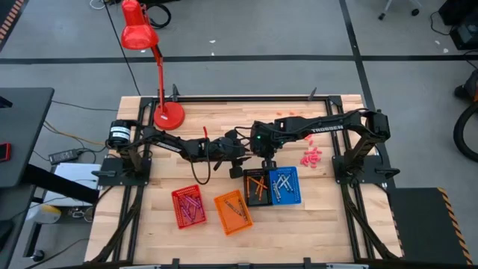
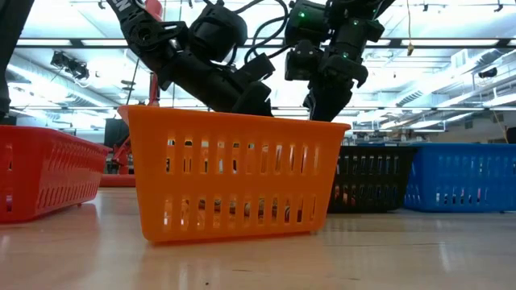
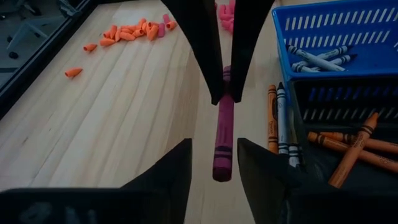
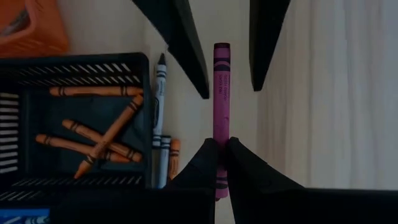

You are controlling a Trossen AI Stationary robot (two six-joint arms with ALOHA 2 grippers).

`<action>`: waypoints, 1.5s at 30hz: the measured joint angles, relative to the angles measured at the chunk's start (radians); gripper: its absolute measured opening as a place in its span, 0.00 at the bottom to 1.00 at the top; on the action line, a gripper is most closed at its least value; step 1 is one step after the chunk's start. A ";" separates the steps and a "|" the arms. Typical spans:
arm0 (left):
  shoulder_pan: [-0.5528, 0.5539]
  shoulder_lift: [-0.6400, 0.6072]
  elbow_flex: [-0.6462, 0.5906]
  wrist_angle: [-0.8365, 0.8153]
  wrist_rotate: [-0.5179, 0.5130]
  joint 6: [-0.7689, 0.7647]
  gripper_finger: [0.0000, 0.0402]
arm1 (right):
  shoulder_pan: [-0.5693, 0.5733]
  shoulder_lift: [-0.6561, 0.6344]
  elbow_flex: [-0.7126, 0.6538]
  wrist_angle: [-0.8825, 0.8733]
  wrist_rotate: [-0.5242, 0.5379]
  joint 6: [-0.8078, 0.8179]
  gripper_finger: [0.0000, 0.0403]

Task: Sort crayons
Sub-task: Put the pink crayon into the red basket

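Observation:
A magenta crayon (image 3: 222, 143) sits between my two grippers, just behind the black basket (image 1: 258, 187). My right gripper (image 4: 222, 155) is shut on it. My left gripper (image 3: 219, 168) is open, one finger on each side of the crayon's flat free end without touching it. Both meet near the table's middle, the left gripper (image 1: 240, 157) beside the right gripper (image 1: 263, 161). In the low view the orange basket (image 2: 234, 173) hides both grippers' fingertips. Loose orange and grey crayons (image 4: 160, 124) lie on the table against the black basket's back wall. My right gripper pinches the magenta crayon between its two fingertips (image 3: 214, 93), on the wrapped shaft (image 4: 222, 134) away from the flat end. The fingers come from above, slanting down. The crayon's flat end (image 4: 222, 50) sticks out toward my left gripper. It looks clear of the table.
The black basket holds orange crayons (image 4: 99, 134); the blue basket (image 1: 284, 185) holds grey ones (image 3: 317, 59). A red basket (image 1: 188, 207) and the orange basket (image 1: 233, 211) stand nearer the front. Small orange bits (image 3: 134, 31) and pink bits (image 1: 311, 157) lie farther back; a red lamp (image 1: 168, 112) stands far left.

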 joint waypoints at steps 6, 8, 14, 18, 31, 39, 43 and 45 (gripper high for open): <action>0.000 0.000 0.000 0.005 0.001 0.000 0.23 | 0.000 -0.003 0.000 0.000 -0.003 0.006 0.06; 0.000 0.000 0.000 0.006 0.001 0.000 0.18 | 0.000 -0.003 0.000 0.001 -0.003 0.008 0.06; -0.001 0.000 0.000 0.004 0.004 0.004 0.08 | 0.000 -0.003 0.000 0.001 -0.002 0.007 0.06; -0.001 0.000 0.000 0.005 0.004 0.004 0.10 | 0.000 -0.003 0.000 0.002 -0.002 0.008 0.09; 0.000 0.000 0.001 -0.007 0.000 -0.005 0.11 | 0.001 -0.081 0.063 -0.107 0.072 0.008 0.22; -0.001 0.000 0.001 -0.009 0.000 -0.014 0.11 | 0.002 -0.239 -0.049 -0.022 0.193 0.091 0.22; -0.001 0.000 0.001 -0.008 0.000 -0.014 0.11 | 0.006 -0.329 -0.176 0.112 0.210 0.119 0.22; -0.001 0.000 0.001 -0.004 0.000 -0.014 0.11 | 0.006 -0.372 -0.241 0.183 0.210 0.137 0.22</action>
